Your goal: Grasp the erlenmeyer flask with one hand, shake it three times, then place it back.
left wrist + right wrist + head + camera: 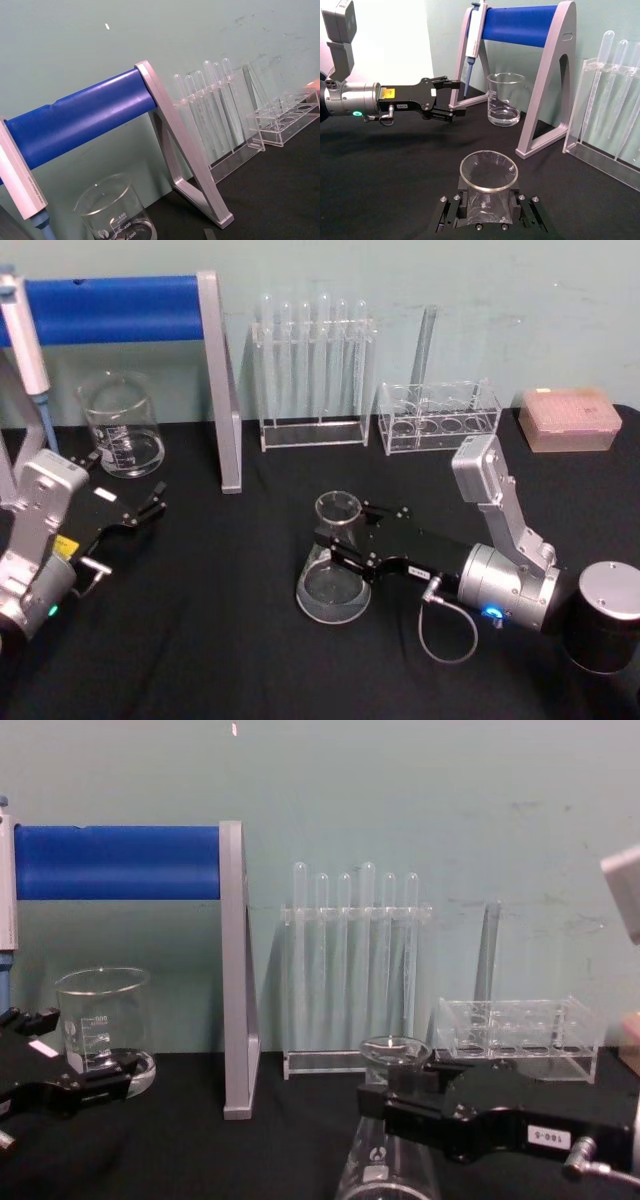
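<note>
From the head camera I see the erlenmeyer flask [334, 570] standing upright near the middle of the black surface [230, 640], with my right claw [330, 542] reaching in from the right and clamped around its neck just under the flared rim. My left claw [152, 504] hovers over the left side of the surface, fingers spread and holding nothing, just near of the glass beaker [122, 425]. Far back stand the pipette stand [218, 380] with its blue bar, a tall test tube rack [312, 370], a low clear rack [440, 418] and a pink tip box [568, 420] at the far right. The left wrist camera looks up at the pipette stand [185, 145], the beaker [114, 210] and the test tube rack [210, 110]. The right wrist camera looks down on the flask's open mouth [488, 171], the neck pinched between my right claw's black fingers [465, 197]; farther off, the left claw [449, 98] gapes open beside the beaker [505, 99]. The chest camera shows the flask [390, 1140] low in the centre, my right claw [395, 1100] closed on its neck, and the left claw [60, 1070] at the left edge in front of the beaker [102, 1020].
</note>
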`<state>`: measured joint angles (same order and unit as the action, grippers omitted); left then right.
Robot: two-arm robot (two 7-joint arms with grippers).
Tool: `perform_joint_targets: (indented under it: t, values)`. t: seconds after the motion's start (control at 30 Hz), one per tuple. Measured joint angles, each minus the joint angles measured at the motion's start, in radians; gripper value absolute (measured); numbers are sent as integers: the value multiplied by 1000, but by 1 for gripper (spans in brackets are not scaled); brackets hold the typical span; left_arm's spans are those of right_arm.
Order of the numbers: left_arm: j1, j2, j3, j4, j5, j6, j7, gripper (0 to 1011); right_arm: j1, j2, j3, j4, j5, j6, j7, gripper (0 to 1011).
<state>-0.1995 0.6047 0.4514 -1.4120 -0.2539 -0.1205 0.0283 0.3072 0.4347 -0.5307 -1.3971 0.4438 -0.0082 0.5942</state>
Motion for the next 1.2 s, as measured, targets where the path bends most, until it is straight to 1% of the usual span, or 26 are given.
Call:
perform_joint_targets:
  t: [0.03, 0.07, 0.17, 0.2, 0.23, 0.33, 0.37, 0.47, 0.53, 0.57, 0.67, 1.2]
  values:
    - [0, 0, 0, 0, 0, 0, 0, 1001, 0, 0, 0, 0, 0, 1, 0, 469]
    - [0, 0, 0, 0, 0, 0, 0, 1001, 0, 0, 0, 1, -2, 3, 0, 514]
    - [0, 0, 0, 0, 0, 0, 0, 1001, 0, 0, 0, 1, -2, 3, 0, 595]
    - [0, 0, 0, 0, 0, 0, 0, 1001, 0, 0, 0, 1, -2, 3, 0, 656]
    - [0, 0, 0, 0, 0, 0, 0, 1001, 0, 0, 0, 1, -2, 3, 0, 656]
    - [0, 0, 0, 0, 0, 0, 0, 1001, 0, 0, 0, 1, -2, 3, 0, 772]
    - [0, 0, 0, 0, 0, 0, 0, 1001, 0, 0, 0, 1, -2, 3, 0, 772]
    - [0, 0, 0, 0, 0, 0, 0, 1001, 0, 0, 0, 1, -2, 2, 0, 883]
    - [0, 0, 0, 0, 0, 0, 0, 1001, 0, 0, 0, 1, -2, 2, 0, 917]
    - [0, 0, 0, 0, 0, 0, 0, 1001, 0, 0, 0, 1, -2, 2, 0, 963]
    - [0, 0, 0, 0, 0, 0, 0, 1001, 0, 0, 0, 1, -2, 1, 0, 1002]
    - [0, 0, 0, 0, 0, 0, 0, 1001, 0, 0, 0, 0, -1, 0, 0, 1000]
